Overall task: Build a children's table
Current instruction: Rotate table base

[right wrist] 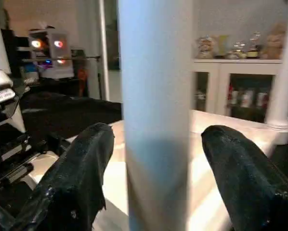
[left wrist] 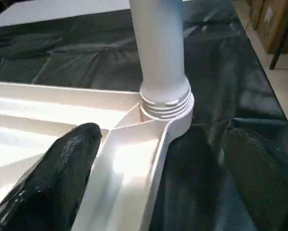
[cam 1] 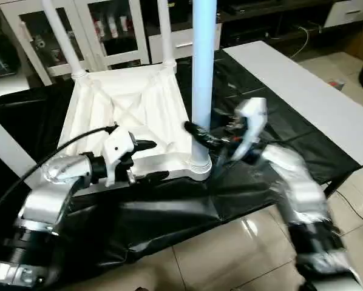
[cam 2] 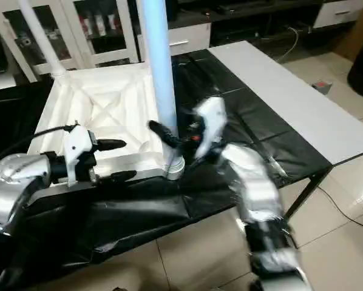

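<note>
Item: white table top [cam 1: 127, 115], lying ribbed underside up on the black-draped work table [cam 1: 272, 133]. We count four legs standing upright in corner sockets: two far legs [cam 1: 63, 36] [cam 1: 164, 30] and two near legs, one seated in the socket [left wrist: 170, 113] at our right front corner.

Item: right gripper [right wrist: 153, 168]. Its fingers [right wrist: 81, 173] flank the right near leg, spread apart, a gap visible on each side.

Item: left gripper [cam 1: 150, 160]. We find it open, straddling the top's near rim, one finger [left wrist: 52, 178] over the ribbed interior.
</note>
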Robot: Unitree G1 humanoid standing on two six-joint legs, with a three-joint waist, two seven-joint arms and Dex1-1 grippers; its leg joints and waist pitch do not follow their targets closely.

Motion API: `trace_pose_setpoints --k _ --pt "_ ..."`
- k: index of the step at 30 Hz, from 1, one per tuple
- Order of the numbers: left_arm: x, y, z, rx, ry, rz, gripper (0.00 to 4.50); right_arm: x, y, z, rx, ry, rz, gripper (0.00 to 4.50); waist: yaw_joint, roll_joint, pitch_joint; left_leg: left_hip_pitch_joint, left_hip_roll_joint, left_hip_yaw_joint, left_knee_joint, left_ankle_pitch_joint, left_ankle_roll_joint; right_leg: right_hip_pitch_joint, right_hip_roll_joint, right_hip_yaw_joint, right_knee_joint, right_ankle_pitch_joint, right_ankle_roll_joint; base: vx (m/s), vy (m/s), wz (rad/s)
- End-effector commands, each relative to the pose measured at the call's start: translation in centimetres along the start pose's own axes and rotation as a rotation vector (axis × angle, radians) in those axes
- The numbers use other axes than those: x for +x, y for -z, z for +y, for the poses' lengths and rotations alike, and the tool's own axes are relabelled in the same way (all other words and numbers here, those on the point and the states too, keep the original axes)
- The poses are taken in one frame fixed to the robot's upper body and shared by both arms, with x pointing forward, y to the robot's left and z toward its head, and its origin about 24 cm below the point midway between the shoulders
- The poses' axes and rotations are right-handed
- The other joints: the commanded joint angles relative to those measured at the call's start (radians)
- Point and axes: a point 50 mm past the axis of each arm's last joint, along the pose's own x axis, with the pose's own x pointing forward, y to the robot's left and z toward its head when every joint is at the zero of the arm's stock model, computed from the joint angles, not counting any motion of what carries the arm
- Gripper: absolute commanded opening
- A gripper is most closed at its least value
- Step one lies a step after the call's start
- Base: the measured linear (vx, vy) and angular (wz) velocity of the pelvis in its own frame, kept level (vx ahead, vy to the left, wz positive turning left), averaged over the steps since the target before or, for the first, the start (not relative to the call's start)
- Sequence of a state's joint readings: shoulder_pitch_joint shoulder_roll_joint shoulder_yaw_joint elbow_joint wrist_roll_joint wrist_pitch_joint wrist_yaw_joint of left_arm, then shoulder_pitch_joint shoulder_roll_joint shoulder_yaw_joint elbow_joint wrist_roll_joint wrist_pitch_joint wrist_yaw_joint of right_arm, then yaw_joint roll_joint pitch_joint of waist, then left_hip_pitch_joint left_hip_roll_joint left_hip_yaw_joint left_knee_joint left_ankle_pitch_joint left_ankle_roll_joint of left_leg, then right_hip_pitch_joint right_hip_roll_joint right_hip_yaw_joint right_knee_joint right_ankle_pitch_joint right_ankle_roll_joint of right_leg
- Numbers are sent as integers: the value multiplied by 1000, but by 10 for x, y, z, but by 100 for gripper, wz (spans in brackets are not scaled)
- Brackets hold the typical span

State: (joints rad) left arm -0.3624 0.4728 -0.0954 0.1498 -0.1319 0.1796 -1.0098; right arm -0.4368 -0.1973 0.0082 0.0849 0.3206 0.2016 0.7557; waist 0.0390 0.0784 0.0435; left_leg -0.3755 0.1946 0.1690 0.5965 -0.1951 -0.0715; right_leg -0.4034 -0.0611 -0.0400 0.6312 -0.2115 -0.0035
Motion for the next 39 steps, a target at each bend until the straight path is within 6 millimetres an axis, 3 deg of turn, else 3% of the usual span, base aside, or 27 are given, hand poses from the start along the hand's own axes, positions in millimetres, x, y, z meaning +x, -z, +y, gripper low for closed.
trace_pose_setpoints --k 1,9,10,12,13,16,17,19,20,21,22,23,24,25,27,28,29,30,31,32,33,34,35,36,37,38,39 --pt "5 5 1 -3 -56 9 449 -7 -14 0 -17 8 -29 329 2 -10 -68 9 22 -4 -56 -82 58 59 -57 38 -67 3 -218 0 0 0" --pt "14 12 13 -182 -387 -112 449 -37 -22 9 -45 -45 28 329 5 -7 -67 5 21 -7 -53 -106 59 61 -57 38 -75 -24 -209 0 0 0" --pt "12 11 13 -209 -446 -149 449 -47 -20 14 -45 -55 67 329 4 -14 -66 3 22 -7 -52 -108 61 64 -56 38 -77 -27 -205 0 0 0" --pt "7 9 11 -235 -526 -207 449 -58 -16 20 -29 -56 106 329 7 -16 -65 2 23 -7 -51 -107 66 65 -57 38 -80 -39 -203 0 0 0" --pt "5 9 9 -272 -576 -232 449 -65 -13 24 -12 -39 121 329 6 -24 -64 -2 21 -7 -52 -113 76 63 -59 37 -83 -75 -198 0 0 0" --pt "2 12 5 -299 -652 -241 449 -72 -4 25 0 59 138 329 3 -28 -57 -3 24 -6 -56 -136 73 52 -59 35 -94 -172 -176 0 0 0" --pt "0 14 0 -272 -725 -221 449 -75 10 20 -1 248 157 329 1 -33 -58 -2 24 -5 -55 -146 65 47 -58 36 -100 -223 -157 0 0 0" --pt "0 15 -2 -267 -764 -211 449 -74 21 16 21 368 166 329 -8 -28 -54 -1 29 -12 -66 -168 36 39 -50 30 -100 -261 -143 0 0 0" --pt "0 15 -2 -267 -764 -211 449 -74 21 16 21 368 166 329 -14 -22 -56 15 36 -20 -70 -209 4 35 -29 18 -103 -250 -137 0 0 0" --pt "2 15 -3 -262 -797 -198 449 -73 29 13 43 452 170 329 -28 -18 -51 -32 28 -66 -99 -237 51 69 -34 -26 -74 -172 -164 0 0 0" --pt "6 14 -3 -252 -835 -182 449 -69 34 11 37 513 171 329 -23 -3 -57 -22 37 -97 -104 -274 66 67 -32 -47 -67 -149 -178 -6 -14 25" --pt "7 14 -3 -250 -844 -178 449 -67 35 10 37 525 170 329 -51 14 -53 -2 83 -173 -129 -335 126 57 -17 -64 -38 -102 -227 2 -53 53" --pt "12 12 -2 -246 -864 -162 449 -61 34 6 30 556 156 329 -70 34 -50 17 104 -234 -152 -375 176 48 -2 -75 7 -130 -250 2 -53 53" --pt "13 10 -3 -244 -863 -164 449 -58 33 5 30 560 151 329 -85 28 -48 20 97 -278 -160 -376 217 44 5 -64 39 -175 -255 3 -87 57" --pt "16 7 -3 -246 -862 -165 449 -57 31 -1 18 575 152 329 -79 18 -44 9 65 -299 -166 -363 217 49 -2 -44 39 -197 -281 -14 -128 53" --pt "17 6 -3 -237 -862 -164 449 -57 32 -4 17 587 156 329 -71 -2 -40 -19 12 -299 -159 -363 188 68 -15 -28 8 -218 -346 -19 -187 59" --pt "18 6 -3 -237 -865 -158 449 -58 33 -7 6 595 170 329 -60 -26 -43 -51 -56 -268 -103 -347 132 85 -37 -24 -59 -328 -422 -41 -225 56" --pt "18 6 -3 -236 -867 -155 449 -58 33 -8 0 600 175 329 -51 -44 -53 -66 -96 -221 -15 -311 93 95 -77 -27 -117 -430 -459 -42 -341 88" --pt "18 6 -3 -235 -869 -152 449 -58 34 -9 -6 606 182 329 -23 -54 -49 -85 -84 -57 231 -189 127 100 -154 -42 -173 -492 -445 -30 -232 57" --pt "19 6 -3 -232 -876 -144 449 -59 38 -14 -28 628 217 329 -23 -67 -27 -87 -72 -43 248 -168 133 82 -159 -93 -182 -508 -383 -16 -235 49" --pt "20 7 -4 -234 -885 -138 449 -59 40 -15 -24 637 237 329 -37 -50 -46 -40 -76 -18 193 -244 139 70 -107 -38 -173 -436 -308 -15 -119 17" --pt "20 7 -4 -236 -884 -134 449 -59 41 -14 -27 633 242 329 -33 -63 -45 -48 -73 -15 167 -257 165 96 -98 -49 -164 -417 -257 -14 -222 32" --pt "20 10 -4 -243 -881 -111 449 -58 42 -13 -47 612 271 329 -22 -7 -74 1 -5 -42 52 -169 211 112 -57 -70 -165 -273 -113 -10 -218 39" --pt "21 11 -4 -248 -879 -93 449 -56 44 -10 -71 580 294 329 -32 30 -94 123 298 -222 -40 73 364 -4 -47 -84 19 -170 59 -10 -218 39" --pt "20 11 -4 -252 -879 -90 449 -54 44 -3 -55 530 286 329 -48 -5 -91 162 305 -212 -12 439 511 -103 -106 -4 137 -152 59 0 -234 27" --pt "20 11 -4 -252 -879 -90 449 -54 44 -3 -55 530 286 329 -70 -21 -100 176 255 -211 27 613 566 -142 -128 53 153 -62 43 28 -212 2" --pt "20 11 -4 -252 -879 -90 449 -54 44 -3 -55 530 286 329 -42 -60 -85 82 74 -116 125 649 459 -105 -157 131 15 208 34 28 -212 2"
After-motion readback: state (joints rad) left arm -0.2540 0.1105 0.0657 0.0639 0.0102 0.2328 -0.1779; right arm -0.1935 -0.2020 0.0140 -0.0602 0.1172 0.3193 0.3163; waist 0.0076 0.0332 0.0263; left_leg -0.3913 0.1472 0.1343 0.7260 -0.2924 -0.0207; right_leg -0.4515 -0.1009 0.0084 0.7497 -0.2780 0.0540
